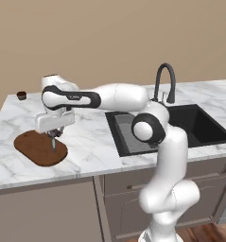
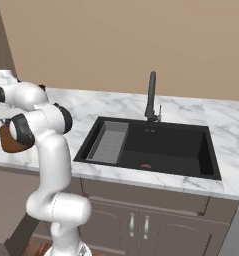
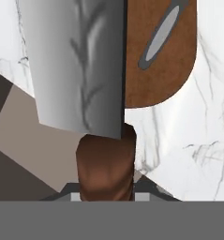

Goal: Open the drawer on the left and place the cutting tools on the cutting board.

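Your gripper [image 1: 53, 137] pinches the cleaver [image 3: 80, 65] by its handle, blade out ahead, poised over the board [image 1: 40, 148]. The board's handle slot lies there at 1 o'clock, so aim beside it.

A white marble surface [image 1: 91, 142] runs along a plain tan wall [image 2: 141, 40]. Set into it, a black sink [image 2: 161, 147] holds a grey ribbed rack [image 2: 108, 142] at its left end and a dark curved faucet [image 1: 164, 82] behind. A tiny dark-brown cup [image 1: 21, 95] stands near the surface's back left corner.
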